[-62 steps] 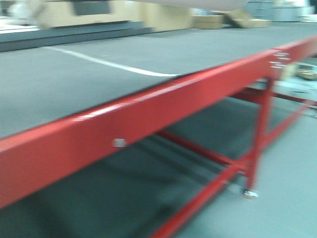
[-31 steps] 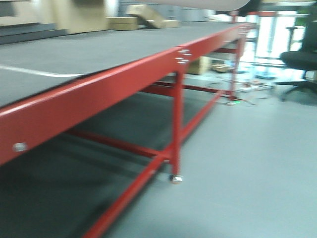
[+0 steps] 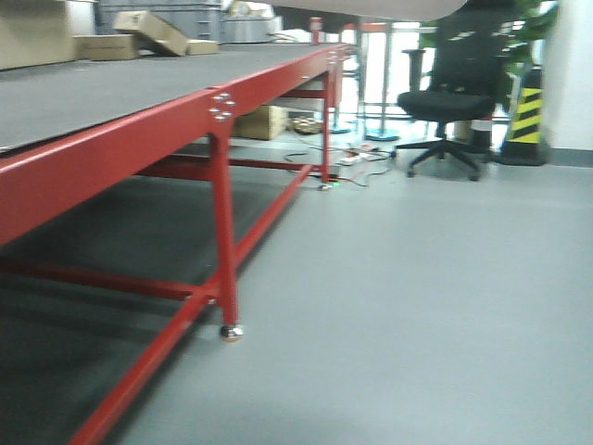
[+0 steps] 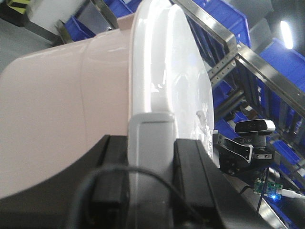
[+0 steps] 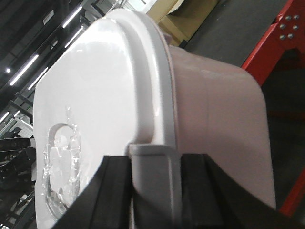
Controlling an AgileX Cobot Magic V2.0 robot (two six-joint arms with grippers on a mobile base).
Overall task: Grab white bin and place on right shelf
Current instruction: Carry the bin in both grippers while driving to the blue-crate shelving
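two tools (image 4: 151, 179) on white bin (image 4: 52, 124)

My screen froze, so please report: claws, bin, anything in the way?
Left claw and right claw shut on white bin. Bin aloft, lid on. Red table left, chair ahead.

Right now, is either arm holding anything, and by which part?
Both hold the white bin: the left gripper and right gripper each clamp a grey lid clasp at the rim, on opposite ends.

Front view blurry, bright bg; glare on white bin (image 4: 95, 95) lid.
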